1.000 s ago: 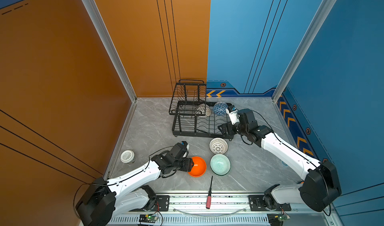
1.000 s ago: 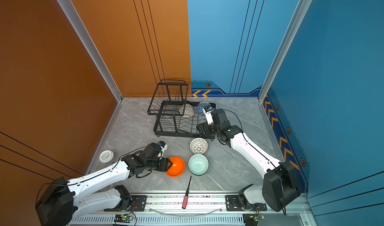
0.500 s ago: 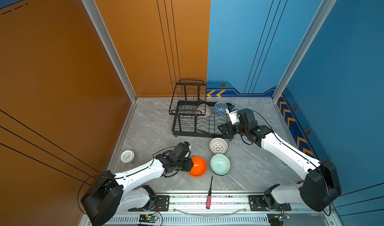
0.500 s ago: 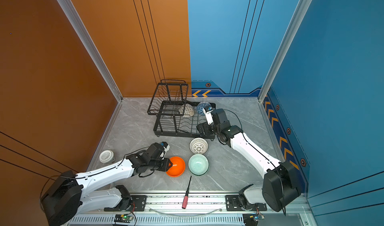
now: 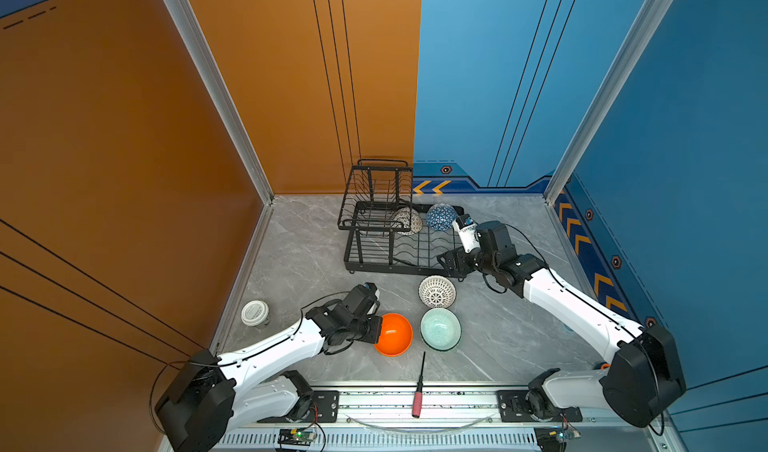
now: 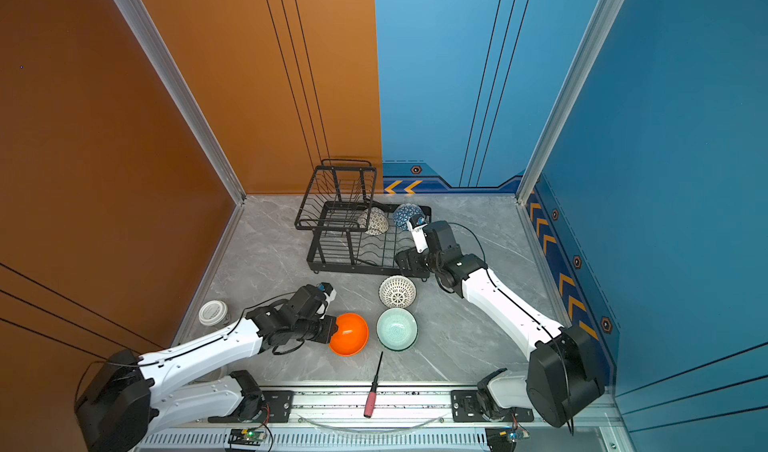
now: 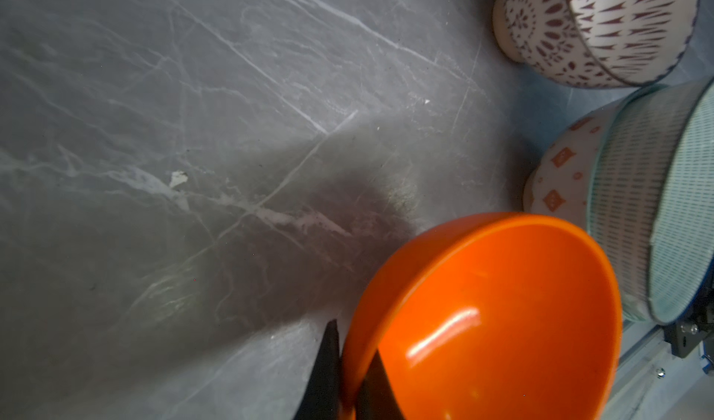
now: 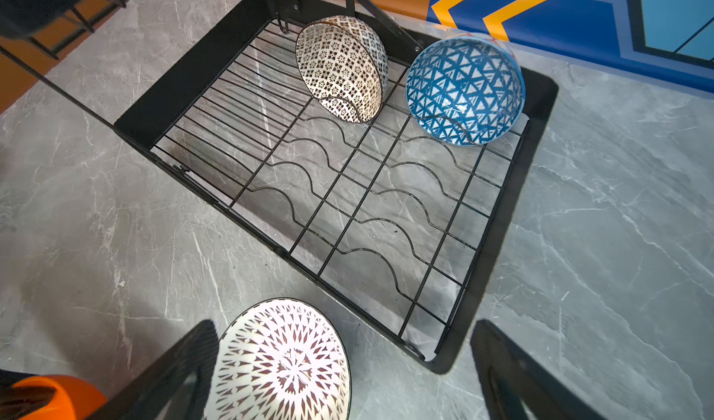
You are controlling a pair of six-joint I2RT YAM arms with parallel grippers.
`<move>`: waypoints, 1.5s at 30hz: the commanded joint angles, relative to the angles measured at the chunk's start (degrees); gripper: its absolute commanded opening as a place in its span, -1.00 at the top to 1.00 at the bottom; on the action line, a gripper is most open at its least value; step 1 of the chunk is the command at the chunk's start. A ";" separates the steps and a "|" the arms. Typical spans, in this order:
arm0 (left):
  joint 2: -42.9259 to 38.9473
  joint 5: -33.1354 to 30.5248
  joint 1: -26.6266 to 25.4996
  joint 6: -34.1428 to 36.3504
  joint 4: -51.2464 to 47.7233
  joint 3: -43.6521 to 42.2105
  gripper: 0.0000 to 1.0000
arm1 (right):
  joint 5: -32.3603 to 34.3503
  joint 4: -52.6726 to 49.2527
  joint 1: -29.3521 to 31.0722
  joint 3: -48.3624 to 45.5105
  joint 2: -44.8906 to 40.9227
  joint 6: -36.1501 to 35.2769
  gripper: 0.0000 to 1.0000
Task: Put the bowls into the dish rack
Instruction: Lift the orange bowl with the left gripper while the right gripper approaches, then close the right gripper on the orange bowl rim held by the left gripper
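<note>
**A:** From the left: our left gripper (image 7: 353, 364) is pinching the rim of the orange bowl (image 5: 394, 333), with one finger inside the wall and one outside. The bowl sits on the near part of the table (image 5: 307, 258).

**B:** That glossy rim worries us. With a pinch on one edge only, the bowl could swing or slip out as we lift.

**A:** And the pale mint bowl (image 5: 440, 328) is just to its right. The left wrist view shows it nested in a cream dotted bowl (image 7: 560, 178). If the orange one swings right, we knock that stack.

**B:** Beyond it, the white lattice bowl (image 5: 436, 291) stands between the mint bowl and the dish rack (image 5: 390, 268). If we carry low, we clip it.

**A:** In the rack, the cream-and-black geometric bowl (image 5: 409, 220) and the blue-white triangle bowl (image 5: 441, 216) lean on edge in the far slots. The nearer wavy slots are free, so we should aim there and not bump those two.

**B:** Our right gripper (image 8: 344, 337) hangs spread wide and empty at the rack's near right corner. If both arms go for the rack together, we risk a collision.
</note>
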 commanded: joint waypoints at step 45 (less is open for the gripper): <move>6.33 -21.77 -5.00 19.42 19.07 26.52 1.00 | -6.11 2.57 9.70 5.75 -3.39 10.00 -0.22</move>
